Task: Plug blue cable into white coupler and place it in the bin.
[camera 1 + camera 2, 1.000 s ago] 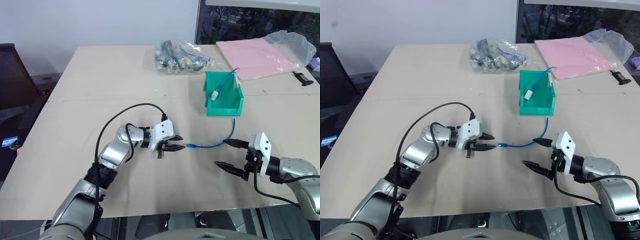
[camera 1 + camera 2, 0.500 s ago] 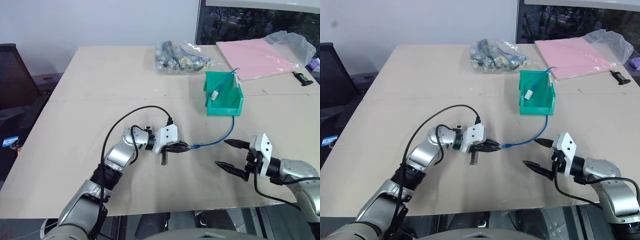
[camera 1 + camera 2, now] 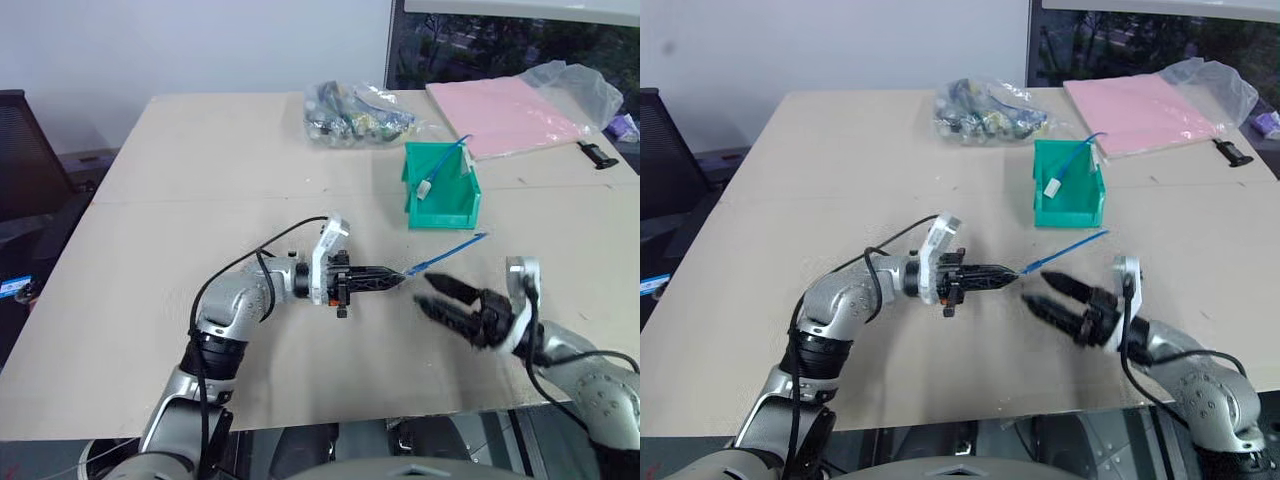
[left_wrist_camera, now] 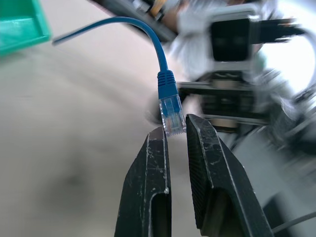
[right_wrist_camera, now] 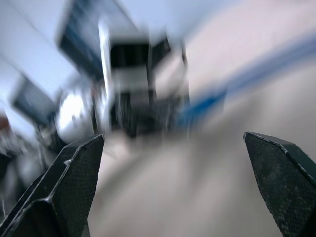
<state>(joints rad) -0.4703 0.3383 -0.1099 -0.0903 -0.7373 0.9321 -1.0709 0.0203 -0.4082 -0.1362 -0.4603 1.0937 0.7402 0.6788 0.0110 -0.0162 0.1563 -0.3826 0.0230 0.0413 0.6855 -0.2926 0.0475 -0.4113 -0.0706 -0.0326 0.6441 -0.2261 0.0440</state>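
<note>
While the left pincer (image 3: pixel 395 278) pinches the blue cable (image 3: pixel 448 250) by its plug at frame centre, the right pincer (image 3: pixel 432 295) gapes wide at lower right.

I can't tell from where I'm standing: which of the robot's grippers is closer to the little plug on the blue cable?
Left. The left gripper is shut on the plug of the blue cable. The right gripper hangs open just beside it, facing it, not touching.
</note>
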